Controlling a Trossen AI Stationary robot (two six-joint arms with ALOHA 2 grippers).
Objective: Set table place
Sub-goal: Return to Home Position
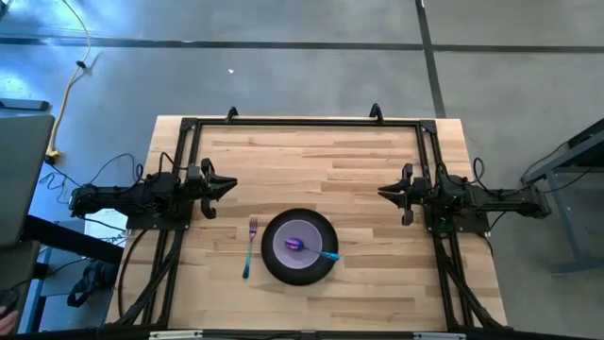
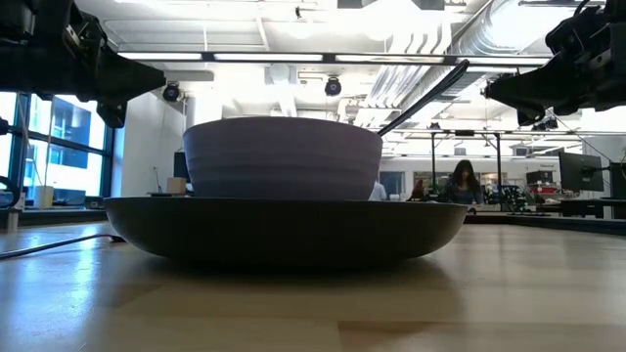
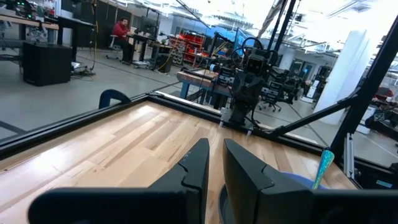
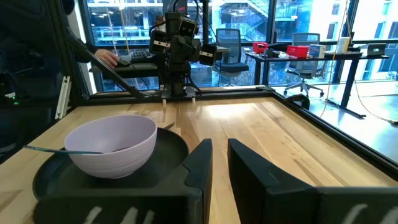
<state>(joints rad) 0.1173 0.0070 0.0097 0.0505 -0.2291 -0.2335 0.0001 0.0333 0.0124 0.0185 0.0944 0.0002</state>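
A round black plate (image 1: 299, 269) lies near the table's near edge, with the lavender bowl (image 1: 288, 241) standing on it. The spoon (image 1: 326, 253) rests in the bowl, its teal handle leaning over the rim toward the table's right. The fork (image 1: 250, 247) lies flat on the wood just left of the plate, tines toward the far edge. In the low view the bowl (image 2: 282, 156) sits on the plate (image 2: 284, 230). My left gripper (image 1: 229, 185) hovers shut left of and beyond the setting. My right gripper (image 1: 383, 194) hovers shut to its right. Neither holds anything.
The black rail frame (image 1: 302, 121) runs along the table's far edge and down both sides by the arm bases. Bare wood (image 1: 311, 161) lies between the two grippers and beyond the plate. People sit at desks in the room behind.
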